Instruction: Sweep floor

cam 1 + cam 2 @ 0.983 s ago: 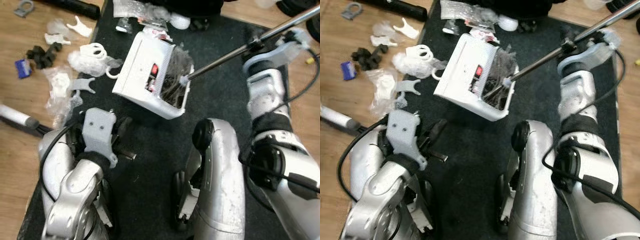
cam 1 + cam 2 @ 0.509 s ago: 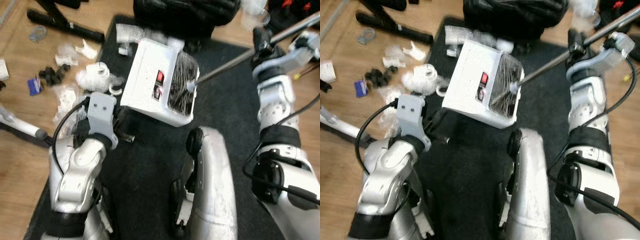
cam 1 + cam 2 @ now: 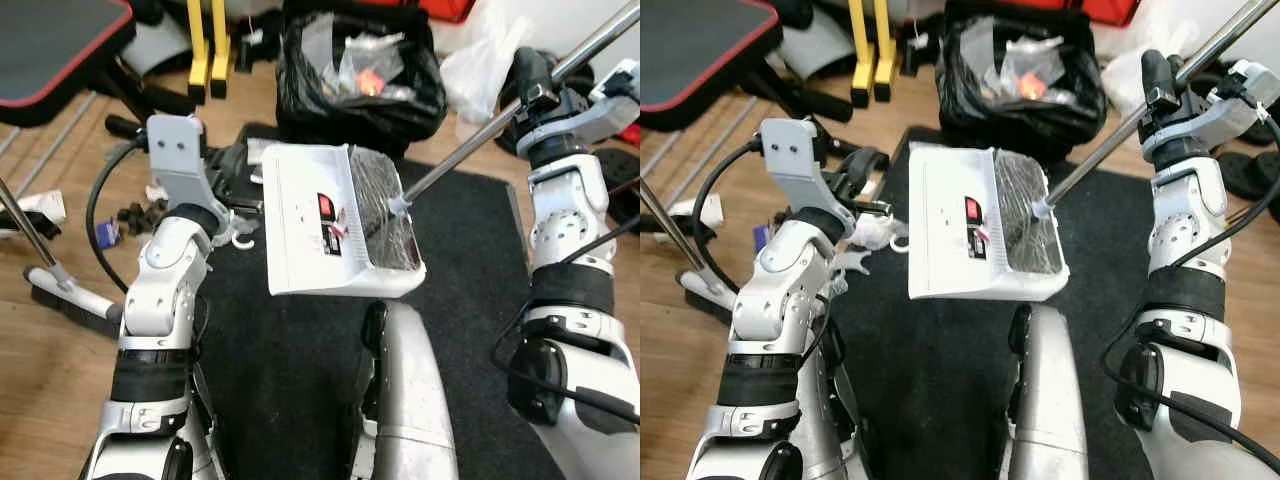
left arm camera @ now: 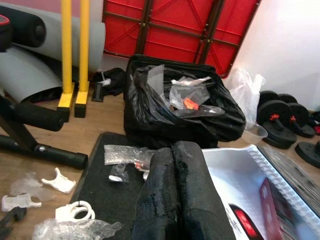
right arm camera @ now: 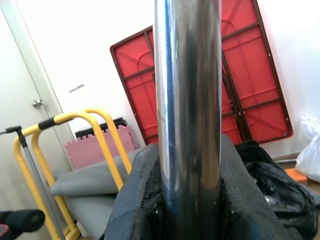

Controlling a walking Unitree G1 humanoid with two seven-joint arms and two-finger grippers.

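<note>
A white dustpan (image 3: 305, 235) with dark sweepings at its right end hangs above the black mat (image 3: 270, 380), just in front of an open black rubbish bag (image 3: 360, 70). A long metal pole (image 3: 470, 150) runs from the pan up to the right, and my right gripper (image 3: 540, 90) is shut on it; the right wrist view has the pole (image 5: 187, 100) clamped between the black fingers (image 5: 135, 200). My left gripper (image 3: 865, 185) is raised beside the pan's left edge with its fingers (image 4: 160, 190) pressed together, nothing between them. The pan's white wall (image 4: 235, 185) lies close beside them.
Loose plastic litter (image 4: 75, 220) lies on the wooden floor and at the mat's left edge. A brush with a grey handle (image 3: 65, 295) rests at the left. A yellow frame (image 3: 212, 45), a red-edged bench (image 3: 50, 40) and weight plates (image 4: 282, 117) stand around the bag.
The dustpan has risen off the mat and now hangs nearer the rubbish bag. My left arm has lifted beside it. The head camera has tilted up, bringing the bag and room into sight.
</note>
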